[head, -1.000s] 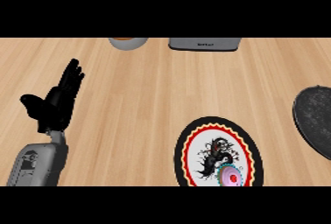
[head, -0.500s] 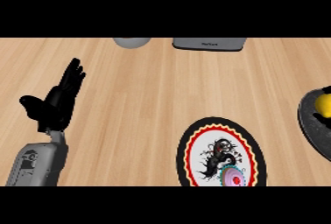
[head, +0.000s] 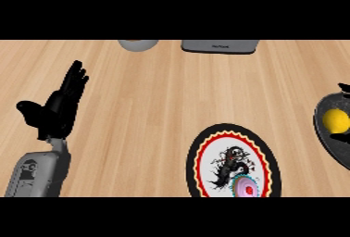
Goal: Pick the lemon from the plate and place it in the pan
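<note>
The yellow lemon (head: 335,119) is over the dark grey pan (head: 327,143) at the right edge of the head view. Small black parts of my right hand (head: 340,137) show there, one touching the lemon's lower side and one a little above it; the rest of that hand is out of view. The round plate (head: 202,162), with a black rim, a red and yellow ring and a printed picture, lies at the bottom centre with no lemon on it. My left hand (head: 56,109) rests open at the left, fingers up.
At the far edge of the wooden counter stand a grey bowl (head: 138,44) and a flat grey appliance (head: 219,46). Bare wood stretches between the left hand, the plate and the pan.
The lemon has come into view at the right edge and sunk lower over the pan. The view has shifted slightly. My left hand has not moved.
</note>
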`<act>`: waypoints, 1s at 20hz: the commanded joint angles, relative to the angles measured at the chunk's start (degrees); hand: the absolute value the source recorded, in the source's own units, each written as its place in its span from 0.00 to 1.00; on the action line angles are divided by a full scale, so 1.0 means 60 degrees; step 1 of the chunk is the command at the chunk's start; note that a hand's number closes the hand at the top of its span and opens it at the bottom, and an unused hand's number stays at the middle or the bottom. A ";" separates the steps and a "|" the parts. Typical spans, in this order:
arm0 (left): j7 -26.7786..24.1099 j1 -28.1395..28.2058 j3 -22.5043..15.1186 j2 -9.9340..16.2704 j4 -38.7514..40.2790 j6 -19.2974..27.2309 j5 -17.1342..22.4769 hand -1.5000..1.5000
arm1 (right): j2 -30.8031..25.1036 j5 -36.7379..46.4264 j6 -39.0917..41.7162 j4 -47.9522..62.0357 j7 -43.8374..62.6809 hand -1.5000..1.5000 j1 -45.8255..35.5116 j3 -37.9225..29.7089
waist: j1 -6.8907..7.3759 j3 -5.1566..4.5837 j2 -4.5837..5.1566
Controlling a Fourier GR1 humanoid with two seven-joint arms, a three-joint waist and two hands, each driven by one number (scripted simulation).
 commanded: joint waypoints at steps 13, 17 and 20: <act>0.0372 0.0284 0.0420 0.0262 -0.0156 0.0054 0.0163 0.50 | -0.2241 -0.2024 0.5198 0.1113 -0.2302 0.00 0.1157 -0.1467 | -0.0571 -0.0004 -0.0186; 0.0106 0.0703 0.0311 0.0021 -0.0264 0.0234 0.0038 0.50 | -0.2442 -0.2307 0.5903 0.0899 -0.2893 0.00 0.1853 -0.1443 | -0.0873 -0.0012 -0.0291; -0.0010 0.0938 0.0393 0.0136 -0.0278 0.0125 0.0072 0.50 | -0.2963 -0.2513 0.6223 0.0637 -0.3036 0.00 0.2265 -0.1425 | -0.0969 -0.0008 -0.0311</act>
